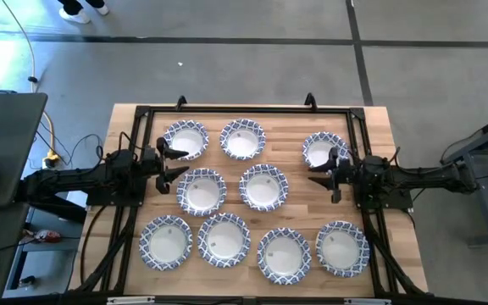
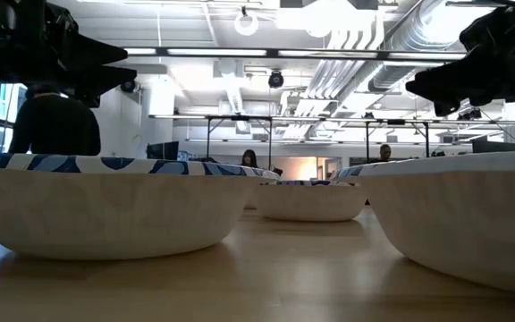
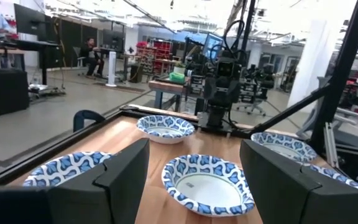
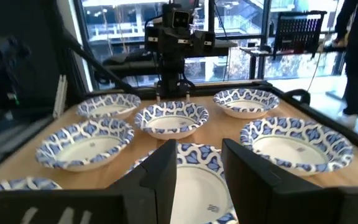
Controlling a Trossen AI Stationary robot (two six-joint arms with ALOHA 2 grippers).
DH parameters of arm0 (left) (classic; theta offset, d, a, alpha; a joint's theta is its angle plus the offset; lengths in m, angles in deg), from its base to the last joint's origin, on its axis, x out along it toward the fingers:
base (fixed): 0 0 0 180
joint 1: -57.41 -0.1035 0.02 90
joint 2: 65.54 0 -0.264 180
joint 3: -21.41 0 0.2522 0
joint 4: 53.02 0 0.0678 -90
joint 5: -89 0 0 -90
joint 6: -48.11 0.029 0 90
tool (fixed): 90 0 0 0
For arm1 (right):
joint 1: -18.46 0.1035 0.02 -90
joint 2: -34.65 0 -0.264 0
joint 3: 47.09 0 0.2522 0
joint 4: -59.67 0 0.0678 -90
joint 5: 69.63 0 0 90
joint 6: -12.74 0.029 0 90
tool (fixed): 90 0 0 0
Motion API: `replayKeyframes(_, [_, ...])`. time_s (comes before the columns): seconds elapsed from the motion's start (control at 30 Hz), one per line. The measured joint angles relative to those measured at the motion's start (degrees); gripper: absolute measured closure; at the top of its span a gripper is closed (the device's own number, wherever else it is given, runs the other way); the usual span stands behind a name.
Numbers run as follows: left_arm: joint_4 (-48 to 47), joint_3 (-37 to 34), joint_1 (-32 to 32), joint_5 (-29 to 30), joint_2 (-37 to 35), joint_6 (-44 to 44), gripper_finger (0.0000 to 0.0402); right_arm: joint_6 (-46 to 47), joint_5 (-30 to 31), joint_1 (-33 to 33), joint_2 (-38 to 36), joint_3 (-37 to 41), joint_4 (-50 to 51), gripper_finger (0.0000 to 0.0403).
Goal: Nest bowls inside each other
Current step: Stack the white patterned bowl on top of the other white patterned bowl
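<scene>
Bowls (image 1: 224, 239) spread singly under both empty pincers, left pincer (image 1: 171, 162) wide, right pincer (image 1: 323, 179) half-spread.

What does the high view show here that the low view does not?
Only the high view shows all nine bowls lying singly, none nested, in three rows on the table, with the left gripper open at the left side and the right gripper open over the top-right bowl. Only the low view shows the room behind, with people at desks, and bowl walls side-on. Both show bowls resting on the wooden tabletop and both arms raised.
</scene>
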Motion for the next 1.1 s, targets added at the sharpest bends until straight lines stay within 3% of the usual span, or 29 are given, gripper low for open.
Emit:
replayKeyframes(0.43, [0.0, 0.0, 0.0, 4.5, 0.0, 4.9, 0.0161, 12.9, 1.3, 0.0, 0.0, 0.0, -1.7, 0.0284])
replayKeyframes(0.77, [3.1, 0.0, 0.0, 4.3, 0.0, -1.3, 0.0161, 24.0, 1.5, 0.0, 0.0, 0.0, -3.0, 0.0284])
replayKeyframes(0.97, [3.0, 0.0, 0.1, 1.6, 0.3, -5.0, 0.0161, 23.3, 0.7, 0.0, 0.0, 0.0, -7.2, 0.0284])
replayKeyframes(1.1, [2.7, 0.0, 0.1, -2.1, 1.5, -8.5, 0.0161, 15.1, 0.6, 0.0, 0.0, 0.0, -8.9, 0.0284])
